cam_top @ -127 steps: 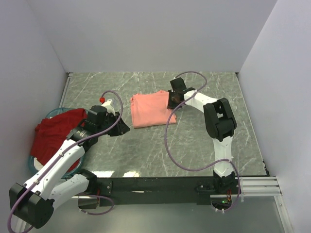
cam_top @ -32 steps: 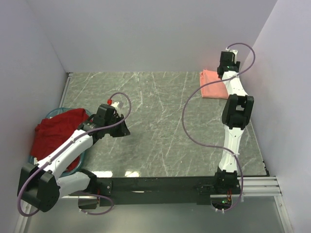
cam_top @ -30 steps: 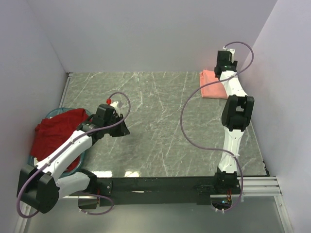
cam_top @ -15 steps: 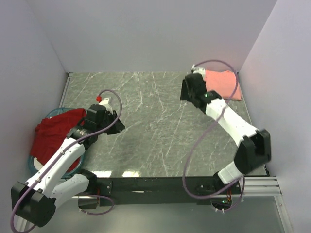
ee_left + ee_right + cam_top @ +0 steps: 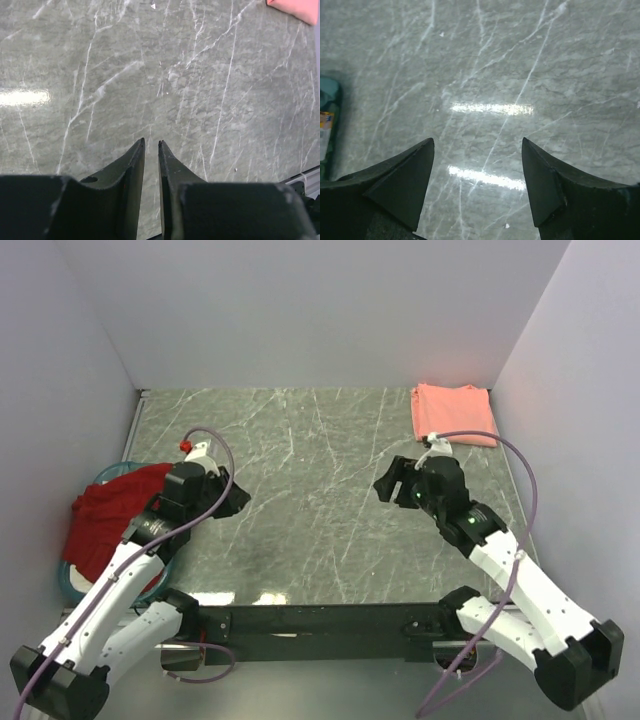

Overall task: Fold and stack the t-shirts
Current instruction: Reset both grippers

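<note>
Sitting between shirts, by the look of it. Salmon-pink t-shirt (image 5: 455, 412) lies folded at the far right corner of the table (image 5: 320, 530). Dark red t-shirt (image 5: 115, 515) is heaped unfolded in the teal basket (image 5: 66, 576). Left gripper (image 5: 232, 498), near the red cloth: jaws almost together, slim gap, empty. Right gripper (image 5: 392, 480), mid-table: jaws wide, empty. Next, likely: pinch the red cloth and draw it onto bare marble.

Reads as a robotics lab test cell to me, not a home or shop. I'm driving 2 bench arms, left arm (image 5: 120, 570) and right arm (image 5: 520, 565), bolted to a black rail (image 5: 330, 621) at the near edge of a marble-look tabletop (image 5: 320, 530). Plain white panels (image 5: 300, 310) box in 3 sides, no furniture or decor.
</note>
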You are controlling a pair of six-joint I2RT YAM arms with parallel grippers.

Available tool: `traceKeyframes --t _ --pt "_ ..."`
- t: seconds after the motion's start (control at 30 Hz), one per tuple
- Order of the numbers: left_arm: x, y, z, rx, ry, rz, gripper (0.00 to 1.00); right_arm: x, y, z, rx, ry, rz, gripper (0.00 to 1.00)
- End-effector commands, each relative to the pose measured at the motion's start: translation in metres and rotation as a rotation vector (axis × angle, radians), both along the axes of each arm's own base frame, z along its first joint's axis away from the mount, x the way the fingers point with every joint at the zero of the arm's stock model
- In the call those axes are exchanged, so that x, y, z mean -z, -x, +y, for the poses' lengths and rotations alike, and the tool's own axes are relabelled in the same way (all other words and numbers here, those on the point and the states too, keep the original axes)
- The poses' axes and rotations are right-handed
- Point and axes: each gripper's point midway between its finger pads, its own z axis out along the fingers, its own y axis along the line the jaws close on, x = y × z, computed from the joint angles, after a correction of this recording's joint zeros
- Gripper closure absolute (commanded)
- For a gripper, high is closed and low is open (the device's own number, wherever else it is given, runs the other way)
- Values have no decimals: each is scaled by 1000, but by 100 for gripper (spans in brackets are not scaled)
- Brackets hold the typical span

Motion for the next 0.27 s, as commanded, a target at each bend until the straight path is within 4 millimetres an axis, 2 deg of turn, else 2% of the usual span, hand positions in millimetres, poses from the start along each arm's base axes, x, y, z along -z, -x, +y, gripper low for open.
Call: traceKeyframes --t 0.0,0.23 --pt "-8 0 2 -24 30 -32 76 -5 9 1 -11 -45 -27 22" --pt "-5 0 0 -11 24 -23 77 2 16 -2 -25 -33 -38 21"
